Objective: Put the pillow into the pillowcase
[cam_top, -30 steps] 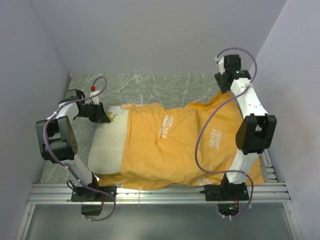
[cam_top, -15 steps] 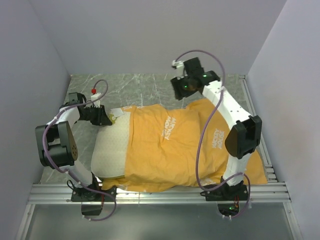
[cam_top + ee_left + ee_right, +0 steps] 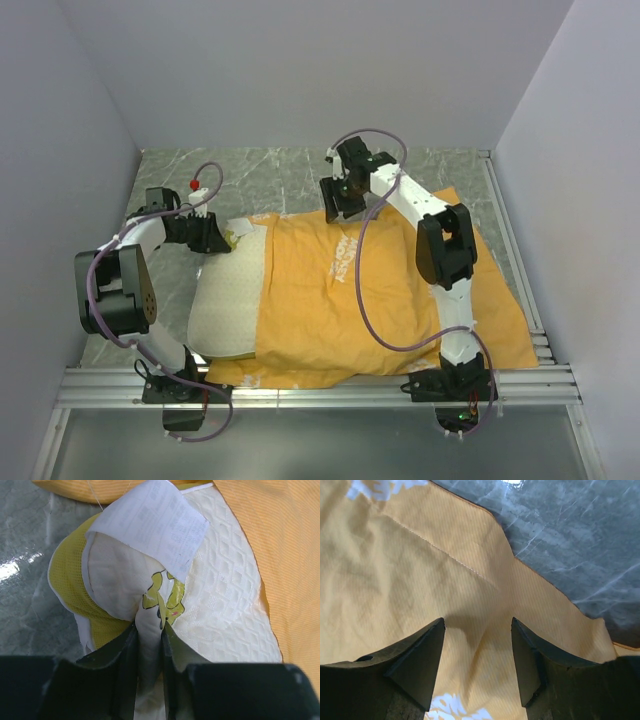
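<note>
Finds the pillow (image 3: 222,300) flat on the marble table (image 3: 280,172), mostly sheathed in the orange pillowcase (image 3: 330,310), with only the left end bare past the case mouth. Shows the dimpled cover and yellow mesh edge (image 3: 67,585) up close, plus a white tag (image 3: 155,520) folded over the far-left corner. Pinches that corner in the left gripper (image 3: 148,635), jaws narrow on a squeezed fold of pillow fabric. Holds the right gripper (image 3: 477,627) over the far edge of the pillowcase, near the printed lettering (image 3: 346,255), jaws spread wide with only cloth lying below; cannot tell whether the fingertips touch it.

Judging from here, runs several risks. Could lose the thin pinch under a hard push, with so small a fold in the jaws. Could bunch the soft pillow rather than slide it, gripping at one corner only. Could catch both layers of the case, or pillow along with case, on closing the right jaws, pinning the mouth instead of drawing it leftward. Could also drag the whole bundle across the smooth marble.
</note>
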